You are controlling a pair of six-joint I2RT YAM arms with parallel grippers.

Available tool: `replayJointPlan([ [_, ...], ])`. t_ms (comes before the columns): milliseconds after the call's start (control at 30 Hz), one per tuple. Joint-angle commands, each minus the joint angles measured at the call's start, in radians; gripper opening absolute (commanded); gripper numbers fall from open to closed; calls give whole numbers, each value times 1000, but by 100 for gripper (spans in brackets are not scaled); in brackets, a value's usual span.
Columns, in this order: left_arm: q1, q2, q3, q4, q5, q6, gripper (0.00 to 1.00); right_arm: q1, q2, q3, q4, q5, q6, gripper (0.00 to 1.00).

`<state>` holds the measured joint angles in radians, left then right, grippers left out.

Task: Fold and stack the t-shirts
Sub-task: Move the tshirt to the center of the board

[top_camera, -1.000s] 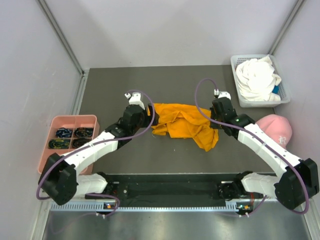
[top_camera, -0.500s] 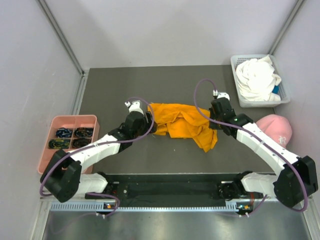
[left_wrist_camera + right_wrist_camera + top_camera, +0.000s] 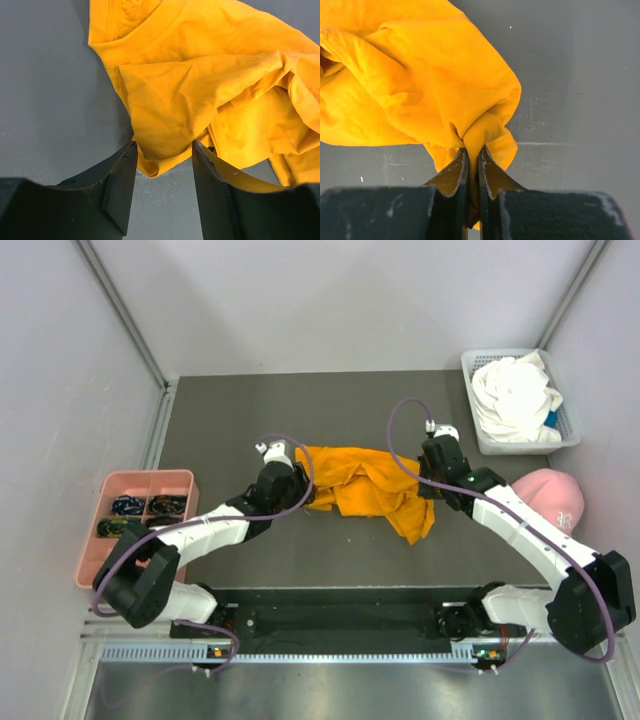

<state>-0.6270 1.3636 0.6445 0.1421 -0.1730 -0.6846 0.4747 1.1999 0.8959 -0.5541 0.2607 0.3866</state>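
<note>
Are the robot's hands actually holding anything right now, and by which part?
The right hand pinches a bunched fold at the edge of the orange shirt. The left hand holds nothing: its fingers stand apart around a hem of it.

Left wrist view's edges cut off the orange t-shirt (image 3: 200, 75).

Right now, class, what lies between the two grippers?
The crumpled orange shirt fills the stretch from the left gripper to the right gripper; the top view shows it.
</note>
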Motion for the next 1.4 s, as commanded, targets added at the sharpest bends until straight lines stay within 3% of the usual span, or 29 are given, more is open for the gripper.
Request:
replayJointPlan([
  [0,7,3,-6,83,0,-15,52,-8,3,11,11,3,1,0],
  [500,18,46,-5,142,-28,3,45,-8,6,6,-1,2,-6,0],
  [633,19,66,4,155,-23,7,29,-8,9,3,-3,0,-6,0],
  [667,19,69,6,160,-22,7,19,-8,7,1,-1,-1,-6,0],
  [800,21,77,12,159,-14,10,0,-8,9,-8,0,-3,-5,0],
  [967,21,48,9,125,-17,20,0,-8,12,-17,8,-6,1,0],
  [1100,21,-15,0,73,-10,16,27,-8,20,-18,14,-12,5,0],
  [1133,21,-29,-5,64,-7,11,42,-10,21,-18,16,-14,5,0],
  [1200,21,-79,-14,42,-3,-3,48,-10,27,-17,19,-17,5,0],
  [1233,21,-96,-23,25,-2,-10,57,-10,30,-17,17,-18,5,0],
  [1367,23,-188,-45,-1,-3,-26,74,-10,38,-17,26,-24,5,0],
])
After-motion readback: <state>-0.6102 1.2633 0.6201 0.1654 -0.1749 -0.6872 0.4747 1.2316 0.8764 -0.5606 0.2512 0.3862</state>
